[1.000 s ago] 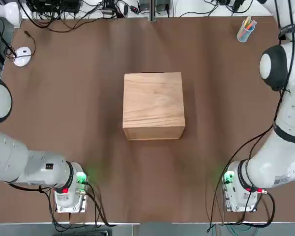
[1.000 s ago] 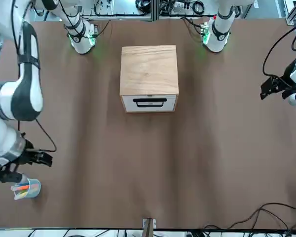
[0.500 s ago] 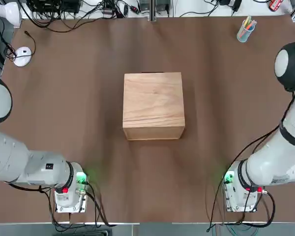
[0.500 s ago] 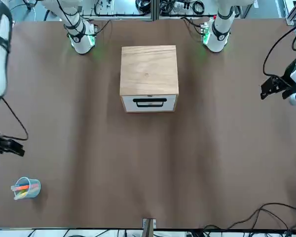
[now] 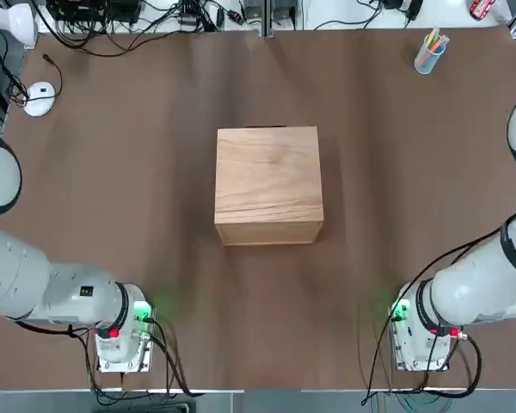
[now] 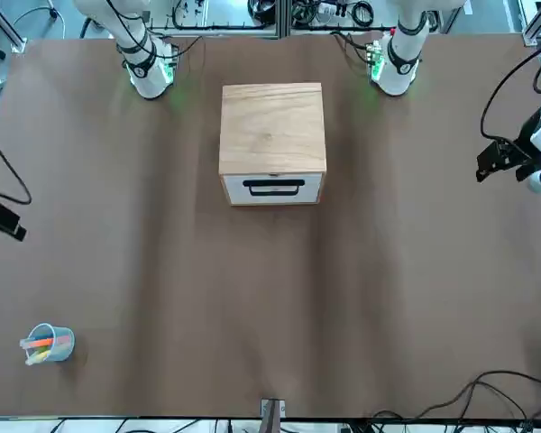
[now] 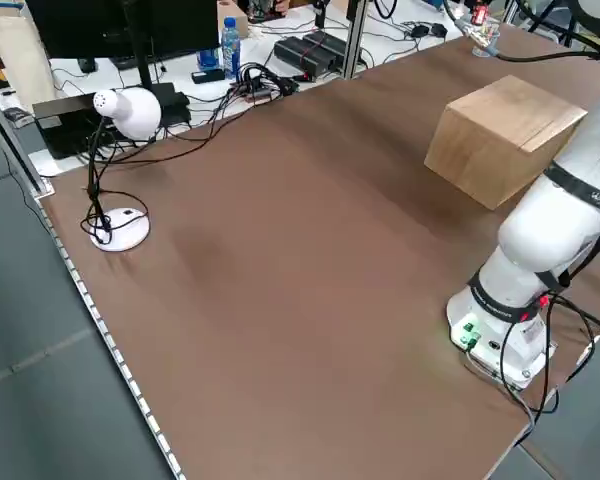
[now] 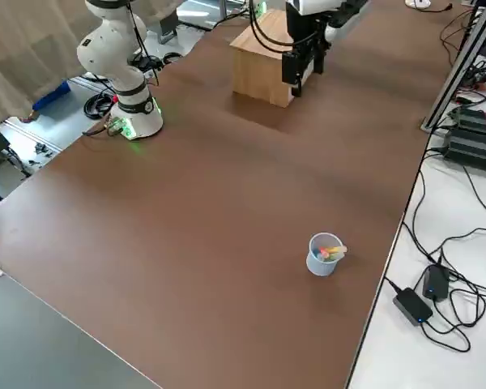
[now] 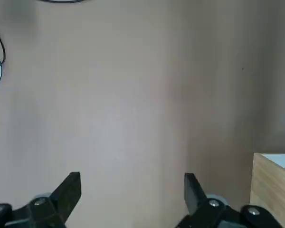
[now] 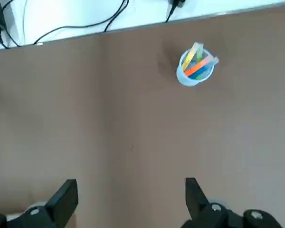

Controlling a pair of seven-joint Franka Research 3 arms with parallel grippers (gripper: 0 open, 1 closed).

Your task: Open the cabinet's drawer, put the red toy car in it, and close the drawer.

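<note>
**Drawer shut, no red car in sight, both arms out wide**

Cabinet (image 6: 272, 135) sits mid-worktop (image 6: 270, 307). Its drawer (image 6: 272, 188) faces away from the arm bases and is flush with the front, handle (image 6: 273, 188) showing in the front view. I can't find the red toy car in any view: not on the worktop, not in either pincer. My read: either it's inside the shut drawer, which is how a finished job would look, or it's somewhere out of camera. Can't settle that from here, so I'm not calling a next move.

Left pincer (image 9: 128, 192) hangs at the robot's left edge of the worktop, fingers spread, nothing between them; a cabinet corner shows in its wrist view. Right pincer (image 10: 130, 194) is off at the right edge, also spread and empty, looking down on the pen cup (image 10: 195, 69) near the far corner. Both well apart from the cabinet, which suits a parked stance clear of the drawer's travel.

Also around: a white lamp (image 7: 130, 112) at the far left.
</note>
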